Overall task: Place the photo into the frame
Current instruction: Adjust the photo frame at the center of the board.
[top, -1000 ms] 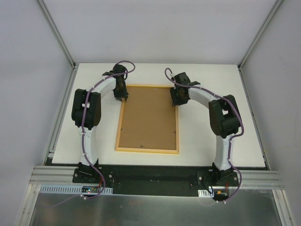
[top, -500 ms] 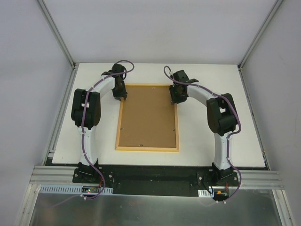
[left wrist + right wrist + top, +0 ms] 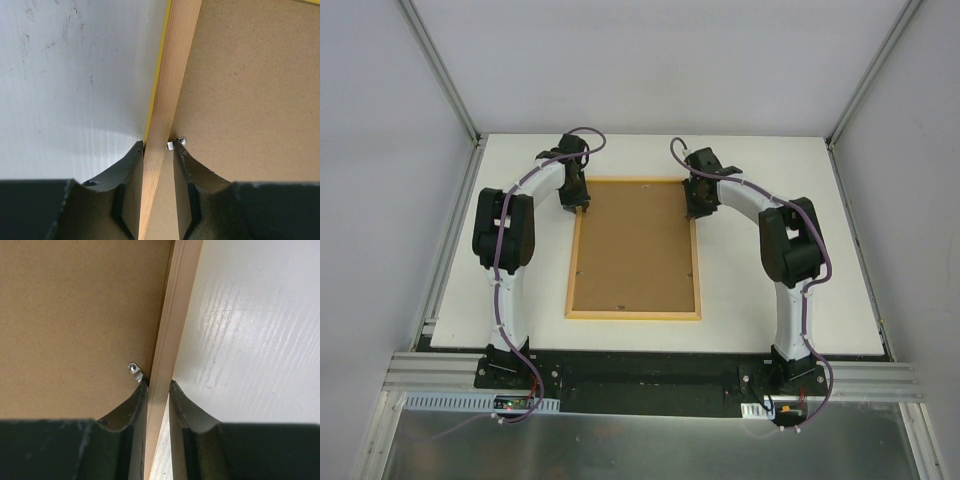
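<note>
At the near edge, the two white-and-black arms stand bolted to a black mounting strip [image 3: 650,372], the left arm [image 3: 500,290] and the right arm [image 3: 792,300] both curving away over the flat white table [image 3: 770,300]. In the middle of the table, between the arms, lies the thin rectangular picture frame [image 3: 632,317], face down and flat, its light wood-coloured back upward and its long sides running away from the bases. A brown hardboard backing panel [image 3: 635,250] fills its opening. Toward the far end of the frame, the left gripper [image 3: 582,208] sits on the left long rail just short of the far corner, its two dark fingers [image 3: 131,165] closed narrowly against either side of the wooden rail, a strip of bright yellow showing along the rail's outer edge; a small silver metal clip [image 3: 176,143] lies on the backing, touching the inner finger. Across from it, the right gripper [image 3: 692,212] straddles the right long rail near the other far corner, its fingers [image 3: 184,407] likewise pressed to both sides of the wood, with a small bent silver tab [image 3: 134,371] on the backing just beside the inner fingertip.
</note>
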